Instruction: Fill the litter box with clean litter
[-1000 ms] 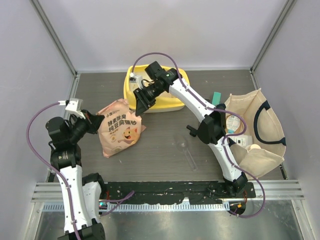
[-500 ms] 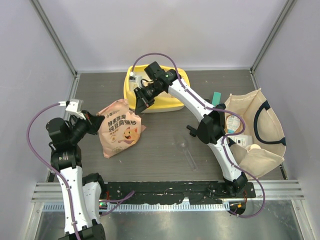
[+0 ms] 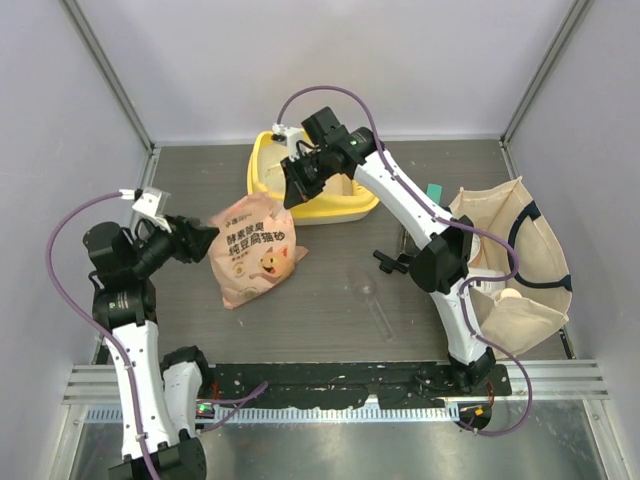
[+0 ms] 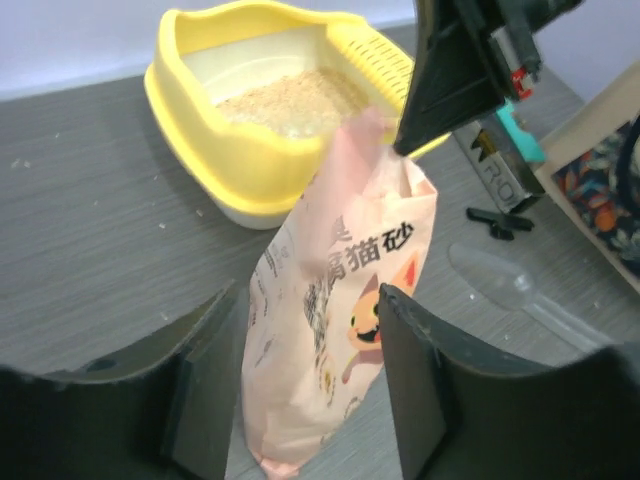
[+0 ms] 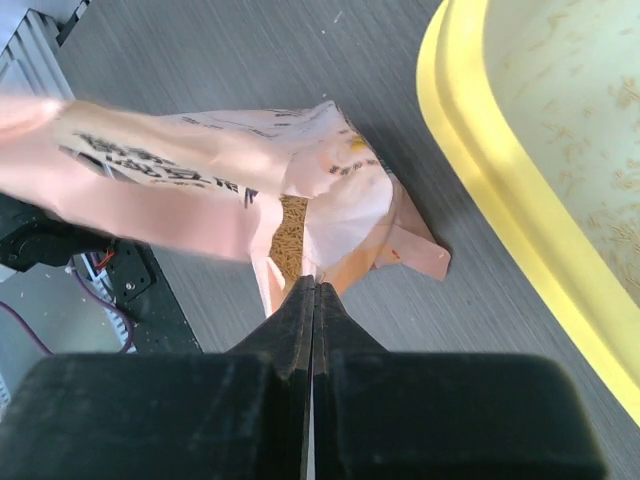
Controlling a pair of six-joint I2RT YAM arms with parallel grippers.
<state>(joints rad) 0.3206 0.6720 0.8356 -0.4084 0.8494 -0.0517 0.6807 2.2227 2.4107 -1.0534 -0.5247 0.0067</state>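
Since a second ago the soft peach-orange plastic litter bag (image 3: 258, 250) has been lifted upright and shifted right. The left gripper (image 3: 203, 240) has opened, its jaws beside the bag's upper left corner. The right gripper (image 3: 296, 192), arm stretched far-left, is closed on the bag's top edge, though the pinch is hard to see. Just behind, the large yellow plastic litter box (image 3: 258, 168) holds pale beige granules (image 4: 290, 98).
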